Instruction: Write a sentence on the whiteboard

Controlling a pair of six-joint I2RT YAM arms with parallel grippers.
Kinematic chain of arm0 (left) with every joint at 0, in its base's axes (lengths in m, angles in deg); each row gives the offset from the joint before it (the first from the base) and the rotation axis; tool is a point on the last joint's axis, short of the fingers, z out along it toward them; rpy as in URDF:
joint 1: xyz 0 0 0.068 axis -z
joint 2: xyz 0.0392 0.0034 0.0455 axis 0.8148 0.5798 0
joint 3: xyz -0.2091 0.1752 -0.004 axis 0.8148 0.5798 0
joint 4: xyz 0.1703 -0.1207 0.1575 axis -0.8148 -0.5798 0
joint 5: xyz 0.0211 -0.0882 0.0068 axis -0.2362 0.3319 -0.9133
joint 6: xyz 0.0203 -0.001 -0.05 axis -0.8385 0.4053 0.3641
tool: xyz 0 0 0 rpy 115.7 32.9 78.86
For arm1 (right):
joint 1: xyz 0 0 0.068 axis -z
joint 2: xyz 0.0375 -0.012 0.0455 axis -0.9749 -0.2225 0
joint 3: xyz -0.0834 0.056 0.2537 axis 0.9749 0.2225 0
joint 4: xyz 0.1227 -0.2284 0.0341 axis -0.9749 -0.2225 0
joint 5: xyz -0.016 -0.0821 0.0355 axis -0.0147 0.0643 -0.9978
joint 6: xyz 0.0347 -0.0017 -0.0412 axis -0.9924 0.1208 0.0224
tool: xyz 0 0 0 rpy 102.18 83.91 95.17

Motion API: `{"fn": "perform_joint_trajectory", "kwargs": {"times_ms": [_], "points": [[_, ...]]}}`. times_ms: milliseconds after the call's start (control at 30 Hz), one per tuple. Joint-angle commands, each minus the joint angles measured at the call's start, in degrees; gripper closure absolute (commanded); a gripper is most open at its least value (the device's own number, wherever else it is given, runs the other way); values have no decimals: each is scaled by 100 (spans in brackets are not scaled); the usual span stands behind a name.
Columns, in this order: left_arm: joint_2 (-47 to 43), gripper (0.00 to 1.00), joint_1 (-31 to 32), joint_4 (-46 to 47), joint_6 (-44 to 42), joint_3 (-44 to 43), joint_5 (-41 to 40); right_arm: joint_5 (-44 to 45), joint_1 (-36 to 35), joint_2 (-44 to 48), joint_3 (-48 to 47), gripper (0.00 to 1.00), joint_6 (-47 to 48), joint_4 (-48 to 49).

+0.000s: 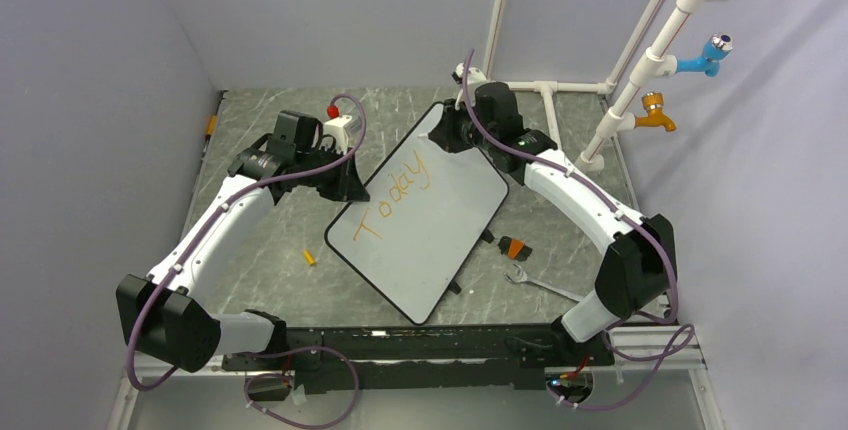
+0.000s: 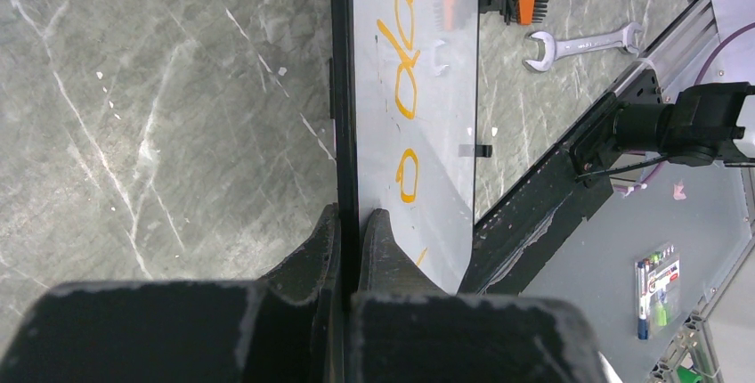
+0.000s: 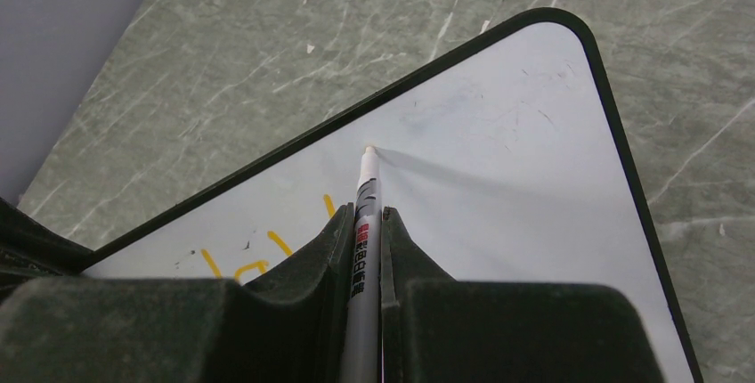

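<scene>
Whiteboard (image 1: pixel 430 245), a thin white panel with a black rim, stood tilted up from the grey marbled surface (image 1: pixel 270 260) at the centre of the top view, one rounded corner pointing to the lower edge of the frame. It looked stiff, light and slick-faced, likely to skid under a pen unless pinned. The rim seemed the only sound place to hold it.

Beside that near corner, toward the lower right, lay a silver wrench (image 1: pixel 535 280) and an orange-handled hex key set (image 1: pixel 513 247).

Left pincer (image 2: pixel 356 223) was clenched on the rim along the board's left edge, steadying it.

Just to the right of that, in the middle of the frame, the sentence (image 1: pixel 400 195) ran along the board in orange handwriting. Only "Today" could be read, so the writing appeared unfinished.

Farthest off, at the board's upper corner, the right pincer (image 3: pixel 367 218) was clamped on a slim white marker (image 3: pixel 368 183). Its tip sat at or just above the bare white face, near the rim; contact could not be confirmed. Red and black print ran along the barrel, too small to read.

In the lower right of the left wrist view lay a small printed packet (image 2: pixel 657 289), also illegible.
</scene>
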Motion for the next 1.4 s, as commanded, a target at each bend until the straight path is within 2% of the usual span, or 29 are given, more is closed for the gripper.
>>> {"fn": "perform_joint_trajectory", "kwargs": {"times_ms": [0,500,867,1067,1233,1367], "points": [[-112,100,25,246,-614,-53,-773,-42,20,-76,-111,100,-54,245],[-130,100,25,248,-614,-58,-772,-323,11,112,387,100,-215,232],[-120,100,34,236,-617,-53,-787,-612,-17,564,213,100,-344,250],[-116,100,34,240,-603,-45,-798,-251,-10,1063,-78,100,-320,192],[-128,100,31,248,-607,-45,-816,314,-2,1478,222,100,-211,216],[-121,100,34,251,-605,-44,-809,671,39,1402,419,100,-49,67]]}}
